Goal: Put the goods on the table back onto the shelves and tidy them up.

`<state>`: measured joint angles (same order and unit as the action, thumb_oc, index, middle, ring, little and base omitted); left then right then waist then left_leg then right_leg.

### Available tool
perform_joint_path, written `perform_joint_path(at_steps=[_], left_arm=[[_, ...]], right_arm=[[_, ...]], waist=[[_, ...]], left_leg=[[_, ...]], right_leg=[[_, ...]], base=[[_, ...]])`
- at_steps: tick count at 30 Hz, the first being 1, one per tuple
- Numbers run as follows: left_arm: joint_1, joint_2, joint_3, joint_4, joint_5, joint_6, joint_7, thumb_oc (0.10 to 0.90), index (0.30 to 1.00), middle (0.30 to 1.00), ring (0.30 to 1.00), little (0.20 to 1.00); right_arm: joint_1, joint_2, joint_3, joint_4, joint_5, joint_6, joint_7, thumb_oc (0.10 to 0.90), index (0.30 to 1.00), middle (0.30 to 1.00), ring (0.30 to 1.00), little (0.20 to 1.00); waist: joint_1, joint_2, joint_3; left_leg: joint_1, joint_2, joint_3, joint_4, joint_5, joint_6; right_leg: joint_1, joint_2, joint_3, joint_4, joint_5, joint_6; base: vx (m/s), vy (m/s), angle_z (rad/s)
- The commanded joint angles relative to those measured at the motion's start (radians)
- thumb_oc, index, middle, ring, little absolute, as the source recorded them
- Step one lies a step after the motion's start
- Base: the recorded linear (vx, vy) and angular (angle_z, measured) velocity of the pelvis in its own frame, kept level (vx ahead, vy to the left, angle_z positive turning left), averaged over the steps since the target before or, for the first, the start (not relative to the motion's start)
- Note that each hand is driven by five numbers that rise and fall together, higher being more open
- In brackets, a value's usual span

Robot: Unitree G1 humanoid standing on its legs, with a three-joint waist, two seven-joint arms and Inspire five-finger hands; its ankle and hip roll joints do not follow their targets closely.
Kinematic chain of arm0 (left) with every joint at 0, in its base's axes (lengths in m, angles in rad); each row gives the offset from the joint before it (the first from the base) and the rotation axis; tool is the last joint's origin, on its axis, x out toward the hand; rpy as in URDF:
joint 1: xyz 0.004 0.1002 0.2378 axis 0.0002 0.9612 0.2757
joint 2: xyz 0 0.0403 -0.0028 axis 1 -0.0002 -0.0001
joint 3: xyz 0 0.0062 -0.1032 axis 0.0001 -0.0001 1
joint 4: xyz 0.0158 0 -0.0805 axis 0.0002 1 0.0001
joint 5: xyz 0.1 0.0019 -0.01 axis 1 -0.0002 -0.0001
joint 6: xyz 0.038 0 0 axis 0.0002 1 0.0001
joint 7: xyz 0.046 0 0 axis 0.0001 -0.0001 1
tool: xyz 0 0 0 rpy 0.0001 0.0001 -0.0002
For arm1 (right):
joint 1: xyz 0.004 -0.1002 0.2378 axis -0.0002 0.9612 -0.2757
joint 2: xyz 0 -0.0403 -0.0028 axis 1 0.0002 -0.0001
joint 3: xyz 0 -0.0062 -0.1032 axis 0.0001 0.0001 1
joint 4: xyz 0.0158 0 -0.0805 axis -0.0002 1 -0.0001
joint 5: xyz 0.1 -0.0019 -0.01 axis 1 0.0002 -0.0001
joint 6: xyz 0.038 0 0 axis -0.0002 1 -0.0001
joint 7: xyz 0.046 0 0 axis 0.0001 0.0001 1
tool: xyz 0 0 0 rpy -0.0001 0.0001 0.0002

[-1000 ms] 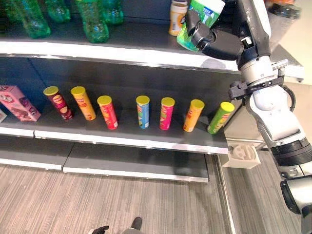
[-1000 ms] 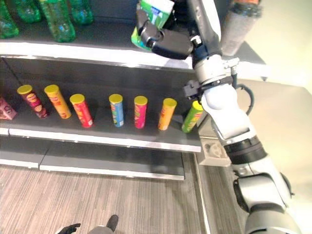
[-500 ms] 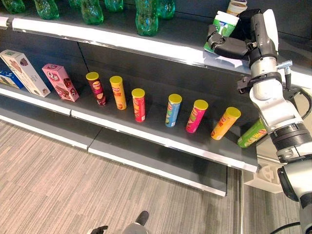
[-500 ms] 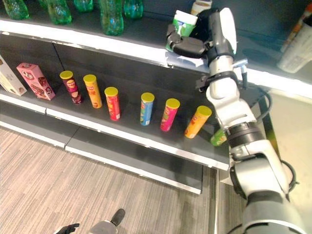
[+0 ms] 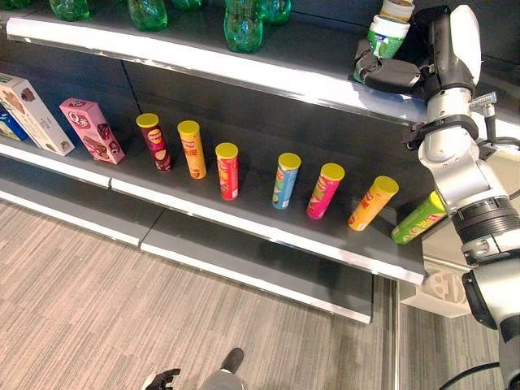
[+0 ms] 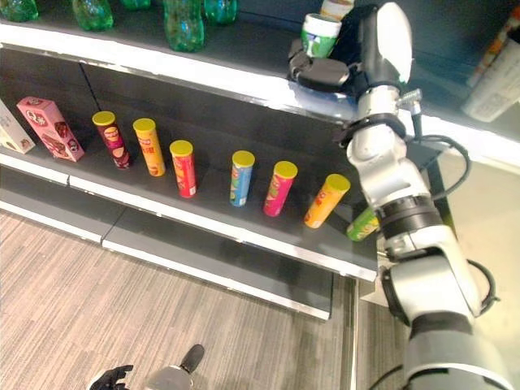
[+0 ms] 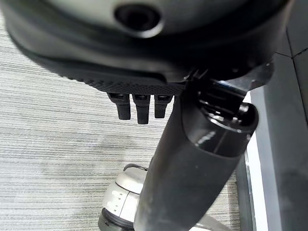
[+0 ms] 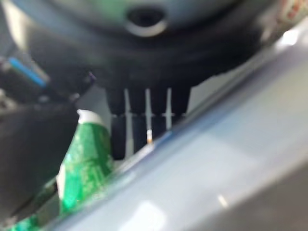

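A green-and-white tub [image 5: 387, 33] stands nearly upright on the right end of the top shelf [image 5: 244, 71]. My right hand [image 5: 392, 75] reaches onto that shelf from the right, its fingers and thumb curled round the tub's lower part. The right wrist view has the tub [image 8: 84, 163] between the thumb and the fingers [image 8: 144, 126], just past the shelf's pale front edge. My left hand [image 5: 161, 379] hangs low over the wooden floor, fingers [image 7: 138, 106] relaxed and holding nothing.
Several chip cans [image 5: 227, 170] stand in a row on the middle shelf, and a green one [image 5: 418, 218] leans at the right end. Green bottles [image 5: 244, 22] line the top shelf, with a pale jar [image 5: 397, 8] behind the tub. Boxes [image 5: 91, 129] stand at the left.
The whole picture has shifted, so the camera has moved. The tub in my right hand has gone from tilted at the shelf's edge to nearly upright on the shelf.
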<state>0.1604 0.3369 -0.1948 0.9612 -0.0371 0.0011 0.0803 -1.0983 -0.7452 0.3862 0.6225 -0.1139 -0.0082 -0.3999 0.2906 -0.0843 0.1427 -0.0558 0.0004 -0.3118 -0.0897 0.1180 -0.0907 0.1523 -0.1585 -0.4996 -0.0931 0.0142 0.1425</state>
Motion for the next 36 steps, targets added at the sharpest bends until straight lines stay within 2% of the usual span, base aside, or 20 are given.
perform_joint_path(at_steps=[1,10,11,12,22,24,27,28,29,31,34,36], left_arm=[[-0.014,0.062,-0.057,0.01,0.008,-0.042,0.031,0.8,0.9,0.9,0.9,0.9],[-0.012,0.063,-0.063,0.012,0.009,-0.039,0.03,0.8,0.9,0.9,0.9,0.9],[-0.012,0.063,-0.063,0.012,0.009,-0.039,0.03,0.8,0.9,0.9,0.9,0.9],[-0.013,0.061,-0.066,0.012,0.011,-0.038,0.031,0.8,0.9,0.9,0.9,0.9],[-0.026,0.056,-0.072,0.015,0.021,-0.03,0.033,0.8,0.9,0.9,0.9,0.9],[-0.03,0.05,-0.06,0.026,0.033,-0.021,0.041,0.8,0.9,0.9,0.9,0.9],[-0.03,0.042,-0.047,0.023,0.038,-0.017,0.046,0.8,0.9,0.9,0.9,0.9],[-0.032,0.026,-0.033,0.032,0.044,-0.006,0.055,0.8,0.9,0.9,0.9,0.9],[-0.035,0.021,-0.029,0.043,0.049,-0.002,0.061,0.8,0.9,0.9,0.9,0.9],[-0.038,0.008,-0.021,0.065,0.059,0.008,0.067,0.8,0.9,0.9,0.9,0.9],[-0.032,-0.01,-0.008,0.072,0.072,0.011,0.054,0.8,0.9,0.9,0.9,0.9],[-0.018,-0.016,-0.001,0.054,0.074,0.005,0.039,0.8,0.9,0.9,0.9,0.9]], right_arm=[[-0.156,-0.026,0.069,0.032,-0.047,-0.019,-0.067,0.4,0.3,0.3,0.3,0.3],[-0.137,-0.001,0.054,0.042,-0.008,-0.024,-0.074,0.4,0.3,0.3,0.3,0.3],[-0.137,-0.001,0.054,0.042,-0.008,-0.024,-0.074,0.486,0.429,0.429,0.429,0.429],[-0.133,0.008,0.048,0.033,-0.005,-0.024,-0.075,0.8,0.9,0.9,0.9,0.9],[-0.097,0.029,-0.023,-0.053,0.05,-0.04,-0.102,0.8,0.9,0.9,0.9,0.9],[-0.041,-0.005,-0.113,-0.263,0.04,-0.053,-0.135,0.8,0.9,0.9,0.9,0.9],[0.01,-0.008,-0.169,-0.381,0.022,-0.065,-0.151,0.8,0.9,0.9,0.9,0.9],[0.097,0.018,-0.248,-0.526,0.019,-0.088,-0.161,0.8,0.9,0.9,0.9,0.9],[0.143,0.046,-0.28,-0.596,0.025,-0.1,-0.155,0.8,0.9,0.9,0.9,0.9],[0.23,0.101,-0.311,-0.714,0.065,-0.124,-0.108,0.8,0.9,0.9,0.9,0.9],[0.353,0.148,-0.304,-0.855,0.223,-0.182,0.032,0.8,0.9,0.9,0.9,0.9],[0.442,0.177,-0.285,-0.927,0.373,-0.23,0.139,0.8,0.9,0.9,0.9,0.9]], waist=[[0.015,-0.003,-0.066],[0.015,0.0,-0.064],[0.015,0.0,-0.064],[0.012,0.001,-0.065],[-0.007,0.0,-0.072],[-0.025,0.001,-0.072],[-0.037,0.005,-0.072],[-0.054,0.008,-0.071],[-0.061,0.009,-0.071],[-0.074,0.009,-0.071],[-0.101,0.006,-0.075],[-0.124,0.009,-0.075]], left_leg=[[0.063,0.043,0.13,0.002,-0.122,-0.009],[0.062,0.036,0.131,0.002,-0.125,-0.006],[0.062,0.036,0.131,0.002,-0.125,-0.006],[0.065,0.036,0.136,0.002,-0.127,-0.005],[0.077,0.031,0.158,0.002,-0.135,0.006],[0.088,0.032,0.171,0.002,-0.144,0.011],[0.091,0.031,0.179,0.002,-0.147,0.014],[0.096,0.03,0.191,0.002,-0.152,0.017],[0.099,0.03,0.2,0.002,-0.153,0.019],[0.105,0.032,0.217,0.002,-0.157,0.021],[0.117,0.038,0.246,0.002,-0.164,0.02],[0.129,0.044,0.269,0.002,-0.17,0.022]], right_leg=[[-0.04,-0.029,0.01,0.013,0.03,0.019],[-0.041,-0.036,0.006,0.012,0.036,0.023],[-0.041,-0.036,0.006,0.012,0.036,0.023],[-0.041,-0.038,0.009,0.011,0.037,0.023],[-0.044,-0.049,0.028,0.008,0.051,0.03],[-0.047,-0.051,0.042,0.008,0.053,0.032],[-0.05,-0.052,0.05,0.008,0.055,0.033],[-0.056,-0.054,0.061,0.009,0.058,0.035],[-0.059,-0.055,0.069,0.009,0.06,0.035],[-0.064,-0.057,0.08,0.01,0.064,0.034],[-0.062,-0.061,0.088,0.009,0.066,0.036],[-0.066,-0.059,0.106,0.009,0.068,0.037]], base=[[0.0,0.0,0.0],[0.0,0.0,0.0],[0.0,0.0,0.0],[0.0,0.0,0.0],[-0.01,0.029,-0.05],[0.01,0.073,-0.06],[0.01,0.036,-0.11],[0.0,0.041,-0.14],[-0.01,0.042,-0.04],[-0.01,0.034,-0.21],[0.0,0.029,-0.43],[0.0,0.023,-0.27]])
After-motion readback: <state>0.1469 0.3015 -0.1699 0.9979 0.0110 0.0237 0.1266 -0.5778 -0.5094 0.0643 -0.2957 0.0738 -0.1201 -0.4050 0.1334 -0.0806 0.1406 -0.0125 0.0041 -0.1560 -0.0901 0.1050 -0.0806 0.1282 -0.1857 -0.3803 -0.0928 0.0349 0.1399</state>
